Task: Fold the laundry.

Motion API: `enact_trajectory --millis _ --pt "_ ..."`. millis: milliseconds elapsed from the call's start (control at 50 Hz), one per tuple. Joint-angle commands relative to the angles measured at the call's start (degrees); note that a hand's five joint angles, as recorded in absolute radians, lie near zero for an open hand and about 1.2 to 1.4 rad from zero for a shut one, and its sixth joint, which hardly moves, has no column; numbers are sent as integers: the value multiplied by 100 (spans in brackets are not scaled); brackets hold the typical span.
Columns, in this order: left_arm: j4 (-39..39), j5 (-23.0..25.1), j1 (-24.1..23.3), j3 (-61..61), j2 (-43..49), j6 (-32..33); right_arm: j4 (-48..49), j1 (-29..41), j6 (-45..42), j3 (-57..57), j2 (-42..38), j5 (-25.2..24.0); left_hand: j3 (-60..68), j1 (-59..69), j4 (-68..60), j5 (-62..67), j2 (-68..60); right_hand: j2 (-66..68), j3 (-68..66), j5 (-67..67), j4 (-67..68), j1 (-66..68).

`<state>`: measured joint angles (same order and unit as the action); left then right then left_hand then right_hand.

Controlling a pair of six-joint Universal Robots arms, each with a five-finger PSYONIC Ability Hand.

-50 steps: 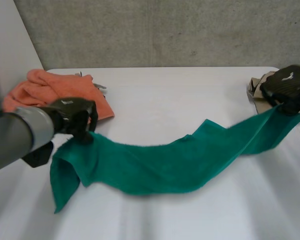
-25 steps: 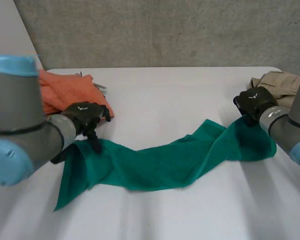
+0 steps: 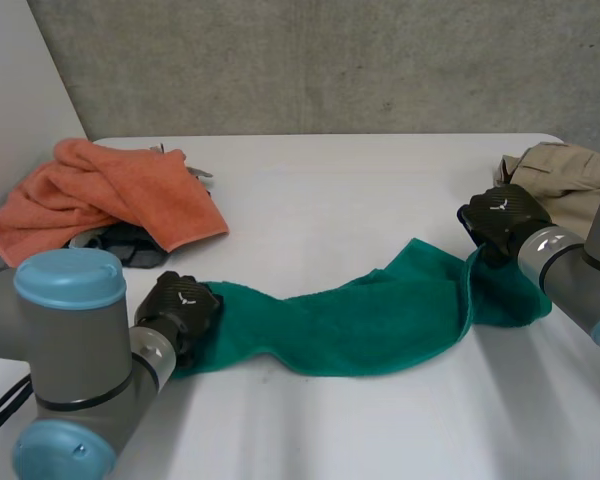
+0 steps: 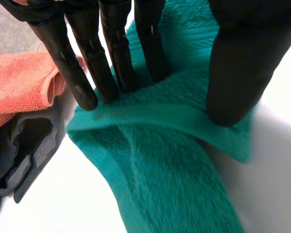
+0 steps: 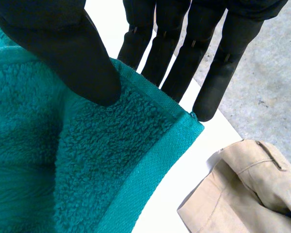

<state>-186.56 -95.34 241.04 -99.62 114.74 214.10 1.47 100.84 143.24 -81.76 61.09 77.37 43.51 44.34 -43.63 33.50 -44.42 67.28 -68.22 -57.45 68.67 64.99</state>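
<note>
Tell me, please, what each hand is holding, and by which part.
Both hold the green towel: the left hand pinches the hemmed edge at one end, the right hand pinches a corner at the other end.

Green terry towel [image 3: 360,320] lowered
Its left end was drawn nearer by the left hand [image 3: 180,312], its right end inward by the right hand [image 3: 500,218].

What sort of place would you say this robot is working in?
Probably a lab bench for laundry folding: a white table against a concrete wall, with a green towel, an orange towel and a beige garment on it.
</note>
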Motion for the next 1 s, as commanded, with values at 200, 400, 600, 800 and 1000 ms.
enact_trajectory --millis 200,400,600,800,1000 --pt "347 437 136 188 -1313 -1186 -366 -381 -384 -121 728 -3 3649 3566 -3637 3650 -3558 1272 -1178 -1255 1133 1501" --pt "2735 1350 803 1267 -2746 -1837 -1919 -1118 -1193 476 2221 -353 3649 3566 -3637 3650 -3558 1272 -1178 -1255 1133 1501" --pt "4014 1378 1059 2184 -2072 -1855 -3126 -1515 -1879 662 2224 -1136 3649 3566 -3637 3650 -3558 1272 -1178 -1255 1133 1501" --pt "3119 834 971 3533 423 -1592 -2610 -734 -1784 1511 284 -136 3649 3566 -3637 3650 -3558 1272 -1178 -1255 1133 1501" --pt "325 1158 901 5611 892 -1556 192 -337 -44 3675 -598 481 3649 3566 -3637 3650 -3558 1272 -1178 -1255 1133 1501"
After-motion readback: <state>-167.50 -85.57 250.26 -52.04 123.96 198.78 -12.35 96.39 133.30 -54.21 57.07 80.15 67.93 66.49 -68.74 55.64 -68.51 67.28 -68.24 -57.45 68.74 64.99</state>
